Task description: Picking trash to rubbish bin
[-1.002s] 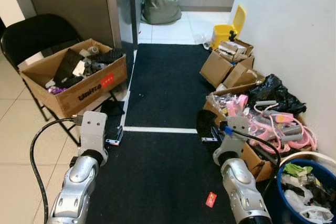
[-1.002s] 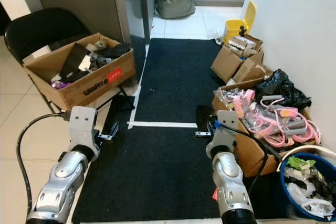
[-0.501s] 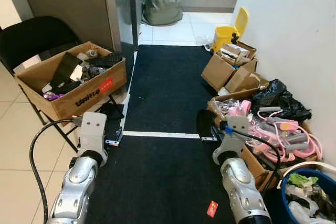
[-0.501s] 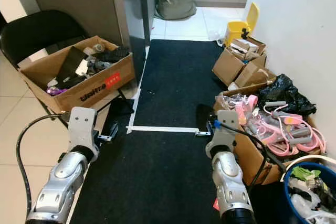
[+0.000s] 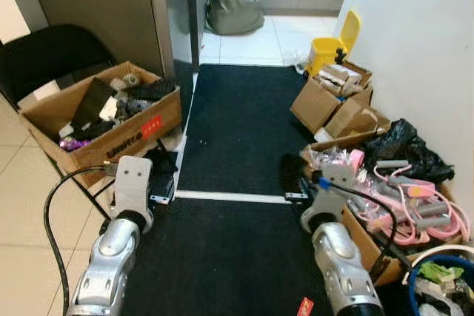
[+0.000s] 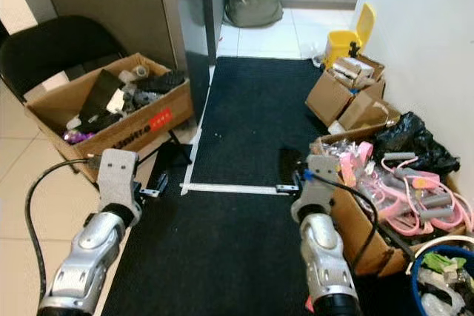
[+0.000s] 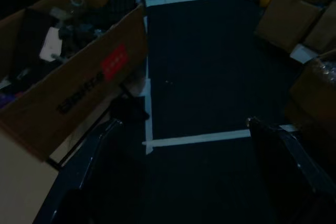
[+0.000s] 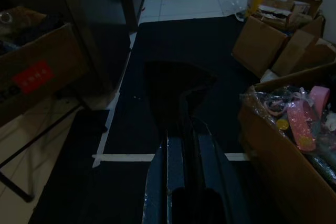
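Observation:
My right gripper (image 5: 294,183) is held out low over the black mat (image 5: 237,123), shut on a flat black piece of trash (image 8: 178,82) that fans out past its fingertips. My left gripper (image 7: 182,123) is open, fingers (image 7: 86,163) wide apart with nothing between them, beside the chair. A small red scrap (image 5: 305,306) lies on the mat by my right arm. The blue rubbish bin (image 5: 437,264), full of crumpled waste, is at the bottom right corner. A yellow lidded bin (image 5: 329,44) stands far up the mat by the wall.
A cardboard box of dark parts (image 5: 100,120) rests on a black folding chair (image 5: 55,49) to the left. Open boxes (image 5: 333,101), pink hoses (image 5: 404,201) and a black bag (image 5: 404,146) line the right wall. A stuffed grey sack (image 5: 233,9) lies beyond.
The camera has moved forward along the mat: bin, red scrap and boxes have slid down the picture. Both arms keep the same pose.

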Controlling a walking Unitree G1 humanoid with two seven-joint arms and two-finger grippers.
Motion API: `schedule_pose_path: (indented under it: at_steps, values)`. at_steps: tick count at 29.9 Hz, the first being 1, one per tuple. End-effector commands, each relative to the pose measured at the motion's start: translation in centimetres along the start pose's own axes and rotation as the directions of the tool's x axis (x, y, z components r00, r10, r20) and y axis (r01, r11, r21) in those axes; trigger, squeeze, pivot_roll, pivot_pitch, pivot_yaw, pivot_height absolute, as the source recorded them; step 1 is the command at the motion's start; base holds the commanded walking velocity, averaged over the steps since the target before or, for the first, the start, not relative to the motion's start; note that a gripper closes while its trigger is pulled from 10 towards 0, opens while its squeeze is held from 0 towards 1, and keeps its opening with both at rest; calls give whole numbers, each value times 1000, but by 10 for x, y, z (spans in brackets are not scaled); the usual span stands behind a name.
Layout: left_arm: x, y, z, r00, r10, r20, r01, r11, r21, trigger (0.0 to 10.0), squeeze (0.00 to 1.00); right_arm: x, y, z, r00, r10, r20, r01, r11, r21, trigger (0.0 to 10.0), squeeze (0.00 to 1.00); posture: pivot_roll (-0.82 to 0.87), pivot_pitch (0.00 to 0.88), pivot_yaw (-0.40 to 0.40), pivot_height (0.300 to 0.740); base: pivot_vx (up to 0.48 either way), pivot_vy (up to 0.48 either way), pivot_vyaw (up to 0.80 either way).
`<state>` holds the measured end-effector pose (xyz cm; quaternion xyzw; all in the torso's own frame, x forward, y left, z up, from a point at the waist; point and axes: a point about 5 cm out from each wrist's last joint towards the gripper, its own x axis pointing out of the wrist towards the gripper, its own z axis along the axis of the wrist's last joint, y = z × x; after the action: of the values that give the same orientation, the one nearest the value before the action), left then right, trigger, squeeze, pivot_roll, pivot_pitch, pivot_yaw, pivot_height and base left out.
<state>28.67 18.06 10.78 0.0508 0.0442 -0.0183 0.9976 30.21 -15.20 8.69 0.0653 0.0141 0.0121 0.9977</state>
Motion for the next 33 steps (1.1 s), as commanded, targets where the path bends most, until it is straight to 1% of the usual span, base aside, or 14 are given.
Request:
schedule_pose_path:
  at_steps: [1,19,23,26,33]
  values:
    - [-1,5,-4,1000,19,-20,-19,1000,10,10000,0,-1,5,-4,1000,14,-12,-14,1000,2,10000,0,-23,92,-12,740,285,0,0]
    - [0,1,-3,1000,-5,-21,6,1000,15,10000,0,0,4,-4,1000,7,-15,-7,1000,8,10000,0,-26,105,-4,740,286,0,0]
    - [0,3,-4,1000,5,-21,-5,1000,9,10000,0,0,6,-3,1000,15,-10,-15,1000,1,10000,0,-33,105,0,740,292,0,0]
    - [0,-1,-4,1000,-2,-21,2,1000,6,10000,0,-1,5,-3,1000,13,-12,-14,1000,-2,10000,0,-29,105,-8,740,290,0,0]
    - [0,-1,-4,1000,-3,-23,3,1000,5,10000,0,0,4,-4,1000,13,-15,-14,1000,-5,10000,0,-29,110,-5,740,290,0,0]
